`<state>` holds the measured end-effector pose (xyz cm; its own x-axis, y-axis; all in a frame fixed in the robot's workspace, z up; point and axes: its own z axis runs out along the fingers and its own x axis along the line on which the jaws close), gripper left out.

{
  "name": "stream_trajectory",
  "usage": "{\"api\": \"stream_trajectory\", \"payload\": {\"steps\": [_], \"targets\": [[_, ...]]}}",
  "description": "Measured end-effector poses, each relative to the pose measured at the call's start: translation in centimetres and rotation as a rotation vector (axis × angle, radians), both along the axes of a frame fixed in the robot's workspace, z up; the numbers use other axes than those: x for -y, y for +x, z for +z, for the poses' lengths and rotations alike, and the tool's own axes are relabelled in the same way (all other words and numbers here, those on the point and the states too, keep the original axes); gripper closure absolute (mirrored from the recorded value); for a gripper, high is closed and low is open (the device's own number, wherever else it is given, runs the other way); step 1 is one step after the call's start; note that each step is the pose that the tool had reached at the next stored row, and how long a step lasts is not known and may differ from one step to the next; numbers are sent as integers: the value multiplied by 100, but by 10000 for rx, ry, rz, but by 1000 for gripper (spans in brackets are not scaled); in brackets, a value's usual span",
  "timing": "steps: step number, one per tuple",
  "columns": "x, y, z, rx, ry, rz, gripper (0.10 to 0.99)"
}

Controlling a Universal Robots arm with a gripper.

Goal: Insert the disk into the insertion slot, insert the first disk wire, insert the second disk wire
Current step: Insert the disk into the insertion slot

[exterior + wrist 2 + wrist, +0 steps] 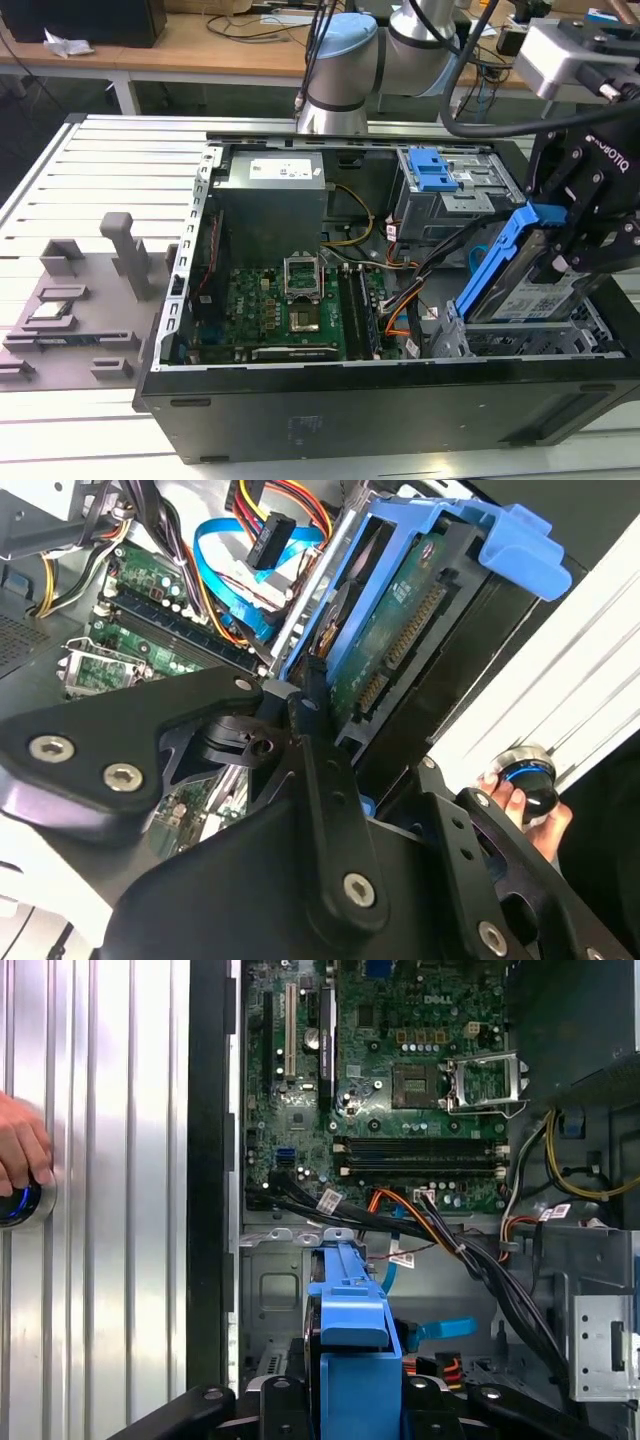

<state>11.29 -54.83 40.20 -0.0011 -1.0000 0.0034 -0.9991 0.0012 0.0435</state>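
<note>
Blue-framed disk [533, 287] clamped in gripper [578, 245], tilted over insertion slot [535, 342].

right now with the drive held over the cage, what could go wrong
The hard drive sits tilted in the gripper over the drive cage, so a corner of its blue frame could catch on the cage rim and jam. The blue data cable and the orange-red wire bundle lie loose beside the cage, so they might get pinched as the drive goes in.
</note>
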Motion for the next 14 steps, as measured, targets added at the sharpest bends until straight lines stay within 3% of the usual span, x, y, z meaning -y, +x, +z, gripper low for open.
{"api": "stream_trajectory", "payload": {"steps": [4, 14], "targets": [[0, 0, -47, 0, 1, 0, 729], [0, 0, -49, 0, 0, 0, 729]]}}
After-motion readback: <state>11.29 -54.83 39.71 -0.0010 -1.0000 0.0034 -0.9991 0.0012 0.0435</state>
